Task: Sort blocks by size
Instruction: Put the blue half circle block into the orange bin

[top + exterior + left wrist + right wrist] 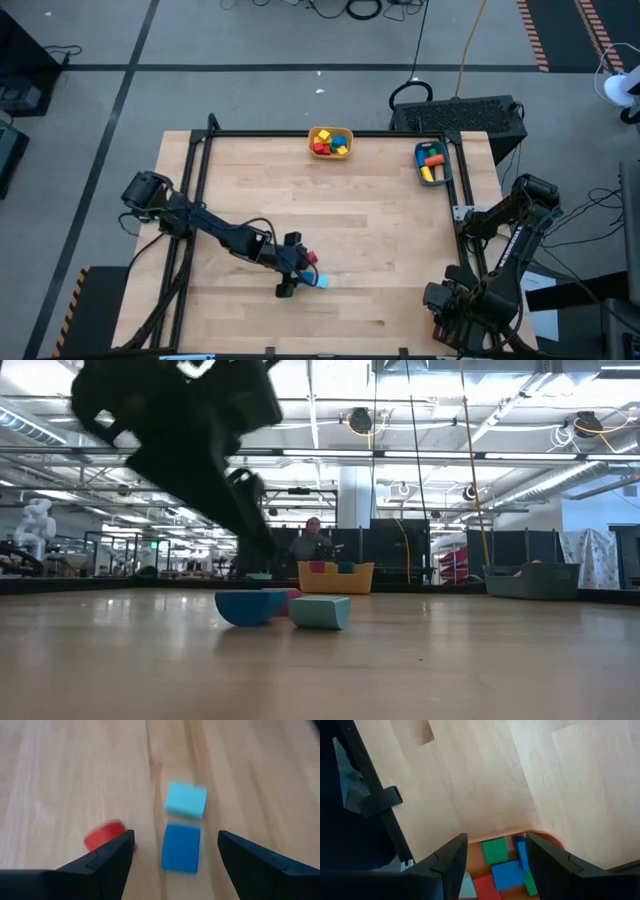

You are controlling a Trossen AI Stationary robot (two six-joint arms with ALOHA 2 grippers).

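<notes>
On my left, the left gripper (172, 855) hangs low over the near middle of the pale wooden table (380, 220), fingers spread wide and gripping nothing. Between those fingers I see a flat-faced blue block (181, 848), square from above; touching its far edge sits a cyan block (186, 800), also squarish. A red block (104, 835), round like a short disc, lies just outside one finger. In the low view the blue one shows a curved underside and the cyan one a slanted edge.

Further along at the far edge, a yellow bin (331, 142) holds red, blue and yellow blocks; right of it a teal bin (433, 162) holds several more.

On my right, the right gripper (496, 865) waits over the table's near right corner, fingers parted and empty, above an orange bin (546, 838) with green, blue and red blocks inside.
</notes>
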